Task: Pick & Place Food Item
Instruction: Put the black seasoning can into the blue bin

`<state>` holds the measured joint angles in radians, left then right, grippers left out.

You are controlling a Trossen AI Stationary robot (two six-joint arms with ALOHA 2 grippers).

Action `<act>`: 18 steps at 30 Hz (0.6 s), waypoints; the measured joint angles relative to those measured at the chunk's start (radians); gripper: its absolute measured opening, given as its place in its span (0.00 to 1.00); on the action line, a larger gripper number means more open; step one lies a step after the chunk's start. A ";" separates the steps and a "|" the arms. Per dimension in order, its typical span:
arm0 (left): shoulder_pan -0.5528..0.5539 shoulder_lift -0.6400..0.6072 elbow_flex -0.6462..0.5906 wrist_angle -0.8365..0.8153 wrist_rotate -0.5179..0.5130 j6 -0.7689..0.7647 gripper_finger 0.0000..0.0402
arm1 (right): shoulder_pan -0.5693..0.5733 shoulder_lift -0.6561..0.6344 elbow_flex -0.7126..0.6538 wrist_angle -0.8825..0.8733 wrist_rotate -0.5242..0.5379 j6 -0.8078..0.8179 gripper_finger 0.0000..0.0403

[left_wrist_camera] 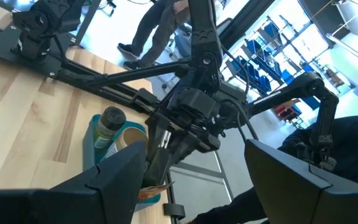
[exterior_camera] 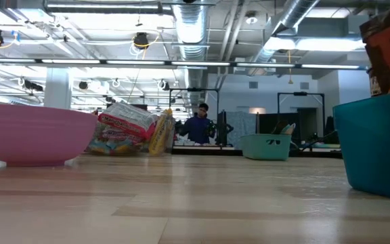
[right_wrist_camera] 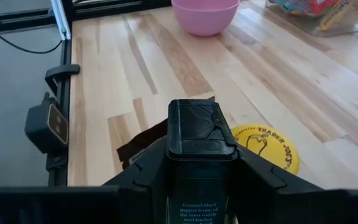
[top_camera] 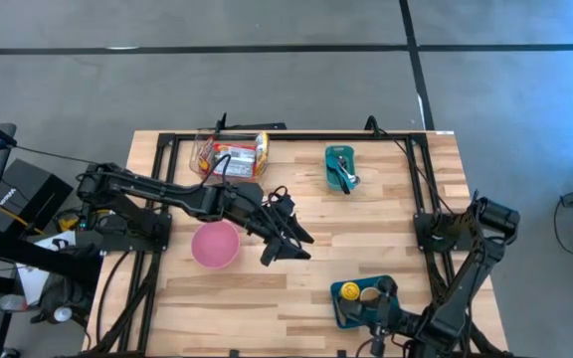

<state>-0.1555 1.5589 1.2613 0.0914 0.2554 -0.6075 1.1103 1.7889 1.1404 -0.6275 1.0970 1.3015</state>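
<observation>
One pink bowl (top_camera: pixel 215 245), two teal bins (top_camera: pixel 340 167)

Near the tabletop (top_camera: pixel 296 288) middle, a bowl (top_camera: pixel 215 245), just left of the left end effector (top_camera: pixel 285 247). Behind the bowl, at the far edge, a clear bin of snack packets (top_camera: pixel 232 155), with a small tub (top_camera: pixel 341 167) to its right. At the near edge, a tray (top_camera: pixel 351 303) holding a lidded container (top_camera: pixel 347 291) and a pepper tin (right_wrist_camera: pixel 201 140), under the right end effector (top_camera: pixel 381 303).
</observation>
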 joint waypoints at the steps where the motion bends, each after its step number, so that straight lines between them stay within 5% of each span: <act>1: 0.000 0.000 0.000 0.000 0.000 0.000 0.67 | 0.000 0.000 0.000 0.000 -0.006 0.000 0.31; 18: 0.000 0.000 0.000 0.000 0.000 0.000 0.67 | -0.007 0.000 0.000 -0.003 -0.060 -0.106 0.32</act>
<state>-0.1557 1.5589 1.2613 0.0914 0.2554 -0.6075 1.1030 1.7889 1.1404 -0.6300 1.0366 1.1960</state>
